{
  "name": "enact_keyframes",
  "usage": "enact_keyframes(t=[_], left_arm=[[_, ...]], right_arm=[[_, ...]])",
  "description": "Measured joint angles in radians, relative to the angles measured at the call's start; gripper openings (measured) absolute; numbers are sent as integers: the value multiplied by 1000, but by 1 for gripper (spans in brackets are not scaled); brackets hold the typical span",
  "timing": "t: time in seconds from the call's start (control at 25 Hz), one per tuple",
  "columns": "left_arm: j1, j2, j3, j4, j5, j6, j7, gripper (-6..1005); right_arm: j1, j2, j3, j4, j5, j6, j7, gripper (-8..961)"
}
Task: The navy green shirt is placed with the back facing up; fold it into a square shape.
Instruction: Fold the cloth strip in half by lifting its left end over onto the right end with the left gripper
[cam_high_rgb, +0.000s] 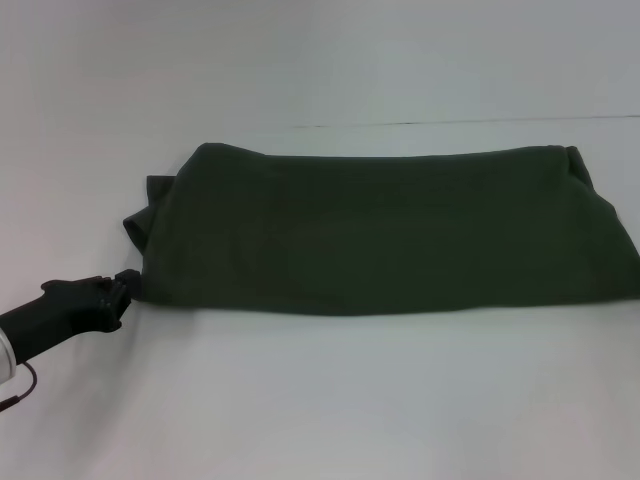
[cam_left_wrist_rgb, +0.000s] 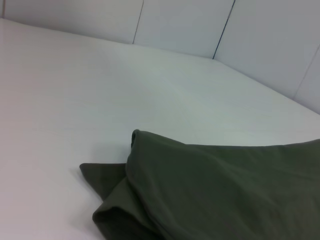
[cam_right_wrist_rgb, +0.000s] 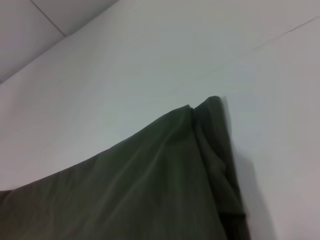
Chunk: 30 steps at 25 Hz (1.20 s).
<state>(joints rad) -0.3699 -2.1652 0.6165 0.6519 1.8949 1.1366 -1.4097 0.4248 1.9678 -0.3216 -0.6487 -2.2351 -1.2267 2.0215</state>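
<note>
The navy green shirt (cam_high_rgb: 380, 230) lies folded lengthwise into a long dark olive band across the white table (cam_high_rgb: 320, 400), plain side up, with no lettering showing. A sleeve (cam_high_rgb: 150, 205) sticks out at its left end. My left gripper (cam_high_rgb: 127, 283) is low at the shirt's front left corner, right against the cloth edge. The left wrist view shows that end of the shirt (cam_left_wrist_rgb: 215, 195) with the sleeve (cam_left_wrist_rgb: 102, 172) lying flat. The right wrist view shows the shirt's right end (cam_right_wrist_rgb: 150, 190) with a bunched fold (cam_right_wrist_rgb: 220, 150). My right gripper is out of view.
White table surface runs in front of the shirt and behind it up to a thin seam line (cam_high_rgb: 450, 122). White wall panels (cam_left_wrist_rgb: 180, 25) stand beyond the table. No other objects are in view.
</note>
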Motion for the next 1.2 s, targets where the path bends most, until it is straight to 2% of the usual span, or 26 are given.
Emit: enact_keyframes(t=[0.36,0.64,1.08,1.16,1.2], left_arm=[[-8,1,4,0,0,-1,0,2],[-9,1,4,0,0,-5,0,1],[-11,1,1,0,-1,-7,0,2],[-11,1,-1,0,-1,-7,0,2],[-11,1,-2,0,-1,-7,0,2]], right_arm=[[28,0,-54,48,-2,48,1,629],[34,2,-55,52,-2,51,1,627],[30,0,-60,47,6,32,-11,438],[28,0,-58,46,7,32,-11,205],[27,0,-57,45,8,32,-11,174]])
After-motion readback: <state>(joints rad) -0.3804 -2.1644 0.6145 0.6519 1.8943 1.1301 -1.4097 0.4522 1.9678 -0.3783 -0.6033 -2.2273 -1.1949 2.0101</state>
